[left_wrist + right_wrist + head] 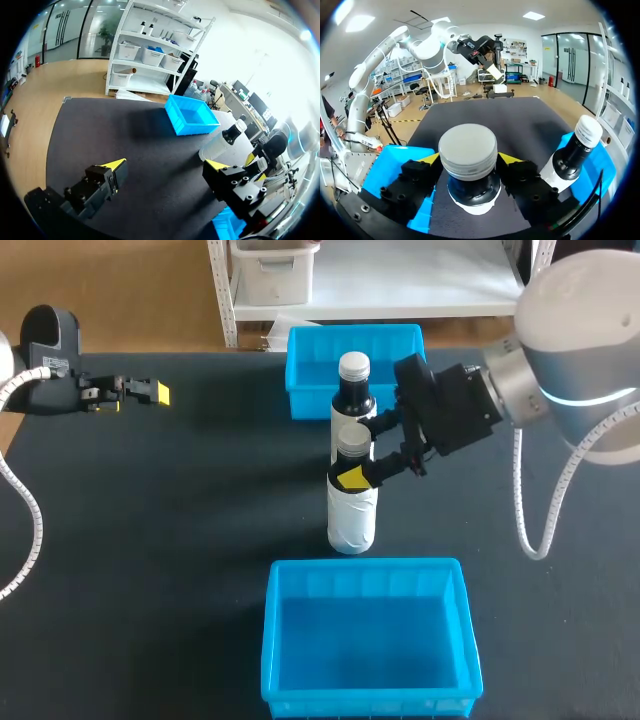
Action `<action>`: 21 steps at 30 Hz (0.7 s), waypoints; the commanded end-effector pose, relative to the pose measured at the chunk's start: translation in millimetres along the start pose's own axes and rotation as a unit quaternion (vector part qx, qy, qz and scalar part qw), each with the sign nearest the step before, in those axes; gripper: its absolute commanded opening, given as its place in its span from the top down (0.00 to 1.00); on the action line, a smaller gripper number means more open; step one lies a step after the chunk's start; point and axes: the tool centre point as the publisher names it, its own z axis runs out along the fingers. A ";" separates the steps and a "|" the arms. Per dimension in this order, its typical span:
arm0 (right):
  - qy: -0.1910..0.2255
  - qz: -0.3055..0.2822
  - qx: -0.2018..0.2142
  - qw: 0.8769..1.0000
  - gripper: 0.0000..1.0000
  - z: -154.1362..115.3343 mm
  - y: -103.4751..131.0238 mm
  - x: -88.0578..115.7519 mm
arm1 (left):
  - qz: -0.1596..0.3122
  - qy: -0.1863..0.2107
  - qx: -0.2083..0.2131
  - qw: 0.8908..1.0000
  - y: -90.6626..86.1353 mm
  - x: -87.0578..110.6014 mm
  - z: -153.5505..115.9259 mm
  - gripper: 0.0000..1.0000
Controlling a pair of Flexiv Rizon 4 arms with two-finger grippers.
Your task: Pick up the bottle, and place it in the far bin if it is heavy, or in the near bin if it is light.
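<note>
Two bottles stand mid-table, one behind the other. The nearer bottle [352,505] has a grey cap [468,150] and a white label. My right gripper [367,455] comes in from the right and holds its dark neck just under the cap. In the right wrist view a finger [512,161] sits tight on each side of that neck. The farther bottle [354,400] [575,155] has a white cap and stands free, right before the far bin [300,375]. The near bin [368,640] lies at the table's front. My left gripper [140,392] [165,167] is open at the far left, holding nothing.
Both blue bins are hollow inside. The far bin [192,116] and the bottles [220,145] show ahead of my left gripper across bare black mat. The farther bottle stands very close behind my right gripper's fingers.
</note>
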 end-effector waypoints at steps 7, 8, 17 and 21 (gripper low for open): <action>-0.002 0.000 -0.001 1.000 0.35 -0.8 3.0 2.2 | 0.000 0.000 0.000 1.000 0.0 0.0 0.0 0.00; -0.002 0.000 -0.001 1.000 0.36 -0.8 3.2 2.3 | 0.000 0.000 0.000 1.000 0.0 0.0 0.0 0.00; -0.004 -0.002 -0.002 1.000 0.37 -1.1 4.1 2.5 | 0.000 0.000 0.000 1.000 0.0 0.0 0.0 0.00; -0.004 -0.002 -0.003 1.000 0.42 -1.0 4.2 2.6 | 0.000 0.000 0.000 1.000 0.0 0.0 0.0 0.00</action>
